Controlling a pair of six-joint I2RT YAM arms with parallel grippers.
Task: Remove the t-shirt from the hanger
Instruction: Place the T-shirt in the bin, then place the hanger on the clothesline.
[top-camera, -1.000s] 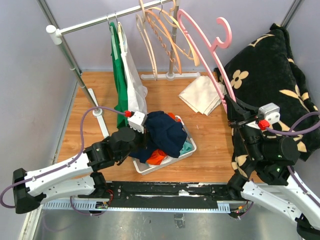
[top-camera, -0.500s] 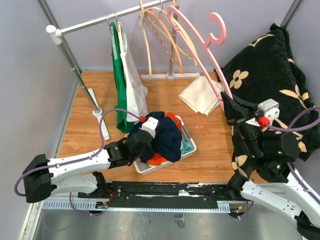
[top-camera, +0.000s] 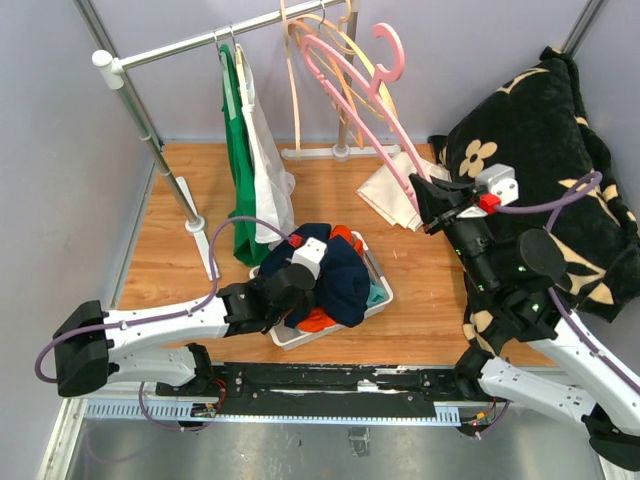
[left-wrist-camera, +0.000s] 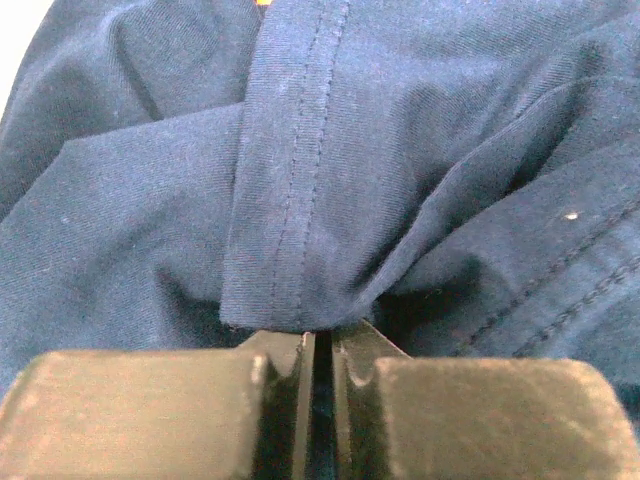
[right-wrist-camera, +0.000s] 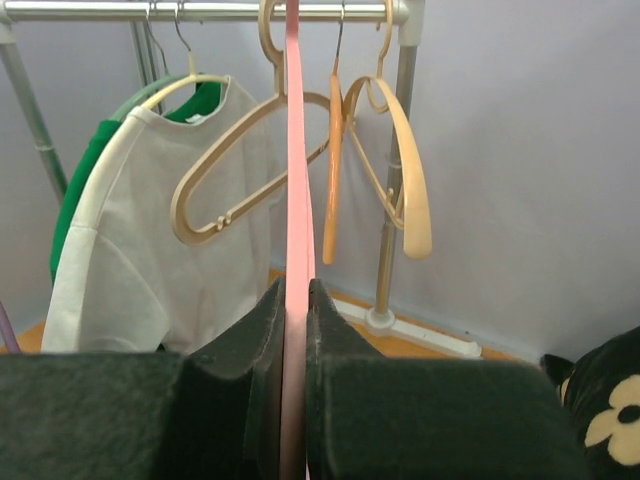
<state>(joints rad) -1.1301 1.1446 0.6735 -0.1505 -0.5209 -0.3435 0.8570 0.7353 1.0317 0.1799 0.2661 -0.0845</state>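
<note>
Pale lilac walls close in a wooden desk. At the left a metal rail carries a green t-shirt and a white t-shirt on hangers. My left hand has its fingers drawn together against the navy t-shirt. The shirt lies heaped in a white basket, and I cannot tell whether a fold is pinched. Bare beige hangers hang further along the rail. My right hand is clamped on the bare pink hanger, raised near the rail. A cream cloth lies beyond, beside a black floral blanket.
</note>
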